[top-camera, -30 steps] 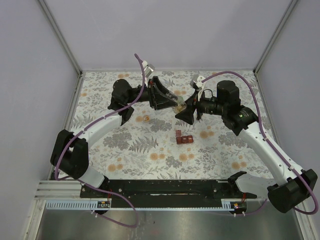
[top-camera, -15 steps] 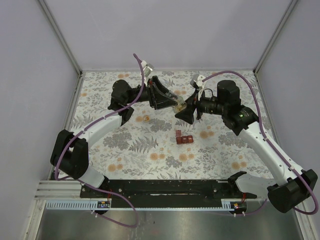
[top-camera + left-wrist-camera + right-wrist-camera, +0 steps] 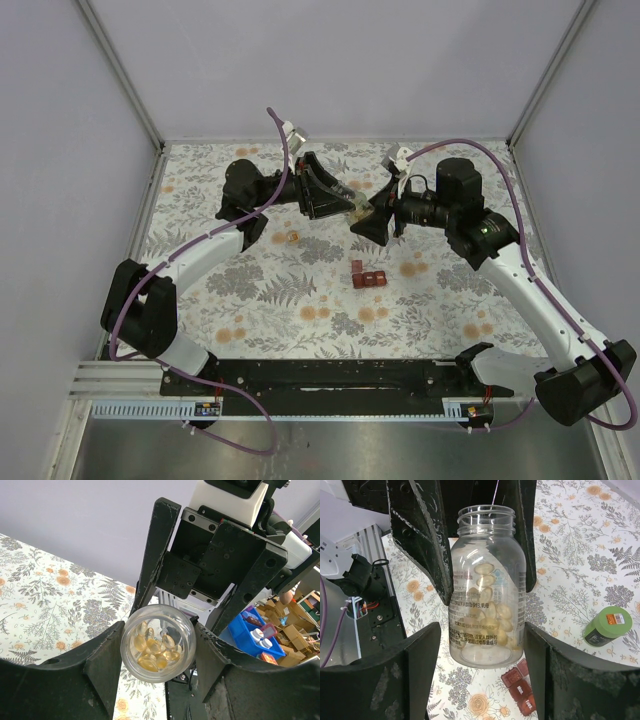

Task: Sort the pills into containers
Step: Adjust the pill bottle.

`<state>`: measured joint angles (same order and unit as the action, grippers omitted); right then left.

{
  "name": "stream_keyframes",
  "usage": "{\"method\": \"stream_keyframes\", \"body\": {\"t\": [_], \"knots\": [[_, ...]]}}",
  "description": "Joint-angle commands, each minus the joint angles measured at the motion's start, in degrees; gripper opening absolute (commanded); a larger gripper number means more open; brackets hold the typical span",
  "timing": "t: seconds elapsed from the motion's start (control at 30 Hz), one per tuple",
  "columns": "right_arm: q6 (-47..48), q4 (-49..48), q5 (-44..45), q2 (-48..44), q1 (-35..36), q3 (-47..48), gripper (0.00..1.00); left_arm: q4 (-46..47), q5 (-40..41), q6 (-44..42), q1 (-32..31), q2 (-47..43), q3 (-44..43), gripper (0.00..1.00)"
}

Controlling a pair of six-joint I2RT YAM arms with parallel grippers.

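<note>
A clear plastic bottle (image 3: 486, 595) with several yellow gel pills (image 3: 152, 650) in it hangs above the flowered cloth. My left gripper (image 3: 158, 645) is shut on it, one finger against each side, and the open mouth faces that camera. My right gripper (image 3: 481, 635) is open around the bottle's base, with a gap on both sides. In the top view the two grippers meet at the bottle (image 3: 358, 207). The dark-red pill box (image 3: 520, 685) lies on the cloth below it, lids up. A green bottle (image 3: 607, 625) stands to the left.
The small green bottle (image 3: 293, 236) sits on the cloth left of the grippers. The pill box (image 3: 367, 277) lies near the cloth's middle. Grey walls close three sides, and the black rail (image 3: 330, 378) runs along the near edge.
The right gripper and forearm have shifted slightly up and away. The left arm and the bottle have stayed still.
</note>
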<state>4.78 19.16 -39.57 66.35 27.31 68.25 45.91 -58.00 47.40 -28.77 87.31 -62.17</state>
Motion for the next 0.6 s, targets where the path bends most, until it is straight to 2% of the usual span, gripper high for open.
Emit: {"method": "stream_keyframes", "body": {"t": [0.0, 0.23, 0.4, 0.57], "knots": [[-0.65, -1.93, 0.11, -0.34, -0.42, 1.89, 0.73, 2.17, 0.96, -1.08, 0.3, -2.23, 0.3, 0.0], [-1.44, -2.63, -0.24, 0.1, -0.5, 2.15, 0.71, 1.81, 0.96, -1.34, -0.05, -1.97, 0.38, 0.0], [-1.61, -2.9, -0.59, 0.27, -0.42, 2.15, 0.65, 1.81, 0.96, -1.34, -0.14, -2.14, 0.47, 0.0], [-1.88, -3.07, -0.68, 0.27, -0.5, 2.15, 0.48, 1.29, 0.96, -2.04, -0.4, -1.96, 0.65, 0.0]]}}
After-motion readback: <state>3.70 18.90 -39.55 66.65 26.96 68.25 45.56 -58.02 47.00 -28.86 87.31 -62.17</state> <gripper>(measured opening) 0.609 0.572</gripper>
